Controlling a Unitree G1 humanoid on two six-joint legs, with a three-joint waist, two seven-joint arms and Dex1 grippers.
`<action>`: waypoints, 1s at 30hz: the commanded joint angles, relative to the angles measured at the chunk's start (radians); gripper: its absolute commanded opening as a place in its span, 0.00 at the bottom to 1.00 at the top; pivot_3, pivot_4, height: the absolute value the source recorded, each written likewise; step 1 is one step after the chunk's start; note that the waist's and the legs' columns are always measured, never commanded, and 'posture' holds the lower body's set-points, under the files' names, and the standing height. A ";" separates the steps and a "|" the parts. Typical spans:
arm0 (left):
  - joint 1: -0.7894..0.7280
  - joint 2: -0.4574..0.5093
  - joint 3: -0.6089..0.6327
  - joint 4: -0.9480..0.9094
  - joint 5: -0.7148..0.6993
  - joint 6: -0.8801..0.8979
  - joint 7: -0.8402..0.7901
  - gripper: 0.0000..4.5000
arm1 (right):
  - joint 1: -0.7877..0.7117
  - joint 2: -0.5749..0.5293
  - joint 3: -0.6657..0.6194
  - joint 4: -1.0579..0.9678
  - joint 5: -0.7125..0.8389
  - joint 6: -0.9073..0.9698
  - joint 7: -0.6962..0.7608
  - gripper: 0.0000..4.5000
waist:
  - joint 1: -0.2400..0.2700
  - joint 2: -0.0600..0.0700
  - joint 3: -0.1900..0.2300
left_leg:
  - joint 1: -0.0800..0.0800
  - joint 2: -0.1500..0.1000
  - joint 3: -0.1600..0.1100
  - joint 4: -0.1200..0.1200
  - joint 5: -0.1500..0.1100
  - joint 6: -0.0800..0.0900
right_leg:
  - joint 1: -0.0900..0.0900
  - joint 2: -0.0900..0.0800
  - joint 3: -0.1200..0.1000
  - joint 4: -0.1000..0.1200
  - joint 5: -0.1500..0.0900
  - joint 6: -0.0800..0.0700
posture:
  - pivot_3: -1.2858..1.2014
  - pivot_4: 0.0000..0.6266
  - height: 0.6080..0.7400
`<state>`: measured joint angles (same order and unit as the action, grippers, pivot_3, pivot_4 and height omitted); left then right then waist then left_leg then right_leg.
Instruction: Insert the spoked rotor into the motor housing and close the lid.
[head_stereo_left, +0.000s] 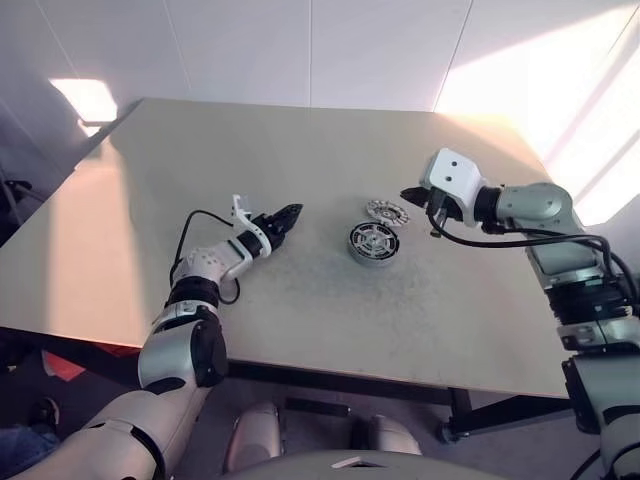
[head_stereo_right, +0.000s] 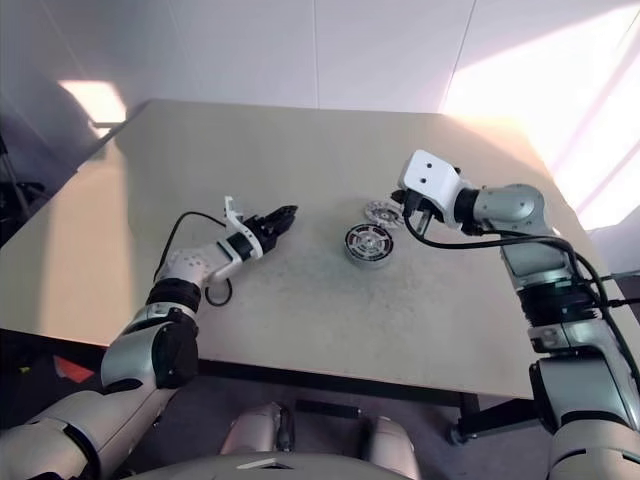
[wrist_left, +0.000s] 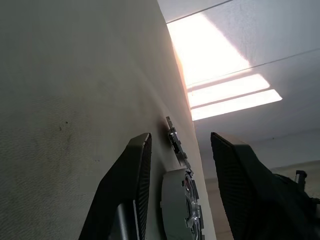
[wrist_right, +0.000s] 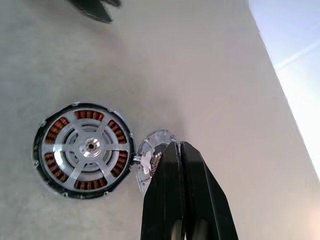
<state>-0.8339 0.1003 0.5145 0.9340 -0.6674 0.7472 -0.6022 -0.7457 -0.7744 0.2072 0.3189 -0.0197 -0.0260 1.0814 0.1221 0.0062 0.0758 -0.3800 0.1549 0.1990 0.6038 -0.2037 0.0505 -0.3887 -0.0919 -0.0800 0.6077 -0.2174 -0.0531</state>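
Starting at your left, you see the left gripper (head_stereo_left: 290, 215) low over the table (head_stereo_left: 300, 310), pointing across toward the parts with its two black fingers (wrist_left: 131, 190) spread apart and nothing between them. Well to its right, the motor housing (head_stereo_left: 374, 243) sits flat on the table near the middle; you can make out the reddish-copper windings around its ring in the right wrist view. The spoked rotor (wrist_right: 85, 146) lies inside the housing, its shiny spokes and small hub over the windings. Just beyond the housing and a little to its right, the lid (head_stereo_left: 387, 211) leans at a tilt, its near edge propped on the housing rim and its far edge on the table. Farther right, the right gripper (head_stereo_left: 412, 195) hangs above the table next to the lid, its fingers (wrist_right: 175, 195) pressed together with nothing pinched. From the right wrist view those shut fingers partly cover the lid.
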 joint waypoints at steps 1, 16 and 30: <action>-0.006 0.004 -0.001 -0.029 -0.011 -0.016 -0.001 0.44 | -0.104 0.002 0.092 0.176 -0.104 -0.181 0.081 0.00 | 0.000 0.000 0.000 | 0.000 0.000 0.000 0.001 0.000 0.000 | 0.000 0.000 0.000 0.000 0.000 0.000 | 0.52 0.00 1.00; 0.095 -0.013 -0.005 -0.130 -0.024 0.000 0.044 0.45 | -0.506 0.104 0.491 0.786 -0.721 -0.797 -0.286 0.33 | -0.027 0.000 0.001 | -0.022 0.001 0.000 0.015 -0.004 0.007 | -0.018 -0.001 0.000 0.009 0.000 -0.001 | 0.52 0.00 1.00; 0.108 -0.009 -0.009 -0.125 -0.023 -0.010 0.053 0.45 | -0.521 0.141 0.523 0.843 -0.788 -0.909 -0.361 0.33 | -0.031 0.000 0.002 | -0.021 0.004 0.000 0.024 -0.004 0.007 | -0.018 0.000 0.000 0.016 0.000 -0.001 | 0.52 0.00 1.00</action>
<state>-0.7297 0.0827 0.5076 0.8189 -0.6828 0.7454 -0.5500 -1.2520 -0.6326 0.7375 1.1657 -0.8114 -0.9197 0.7276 0.0913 0.0064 0.0774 -0.4015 0.1587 0.1990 0.6276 -0.2079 0.0581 -0.4065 -0.0924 -0.0799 0.6241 -0.2169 -0.0545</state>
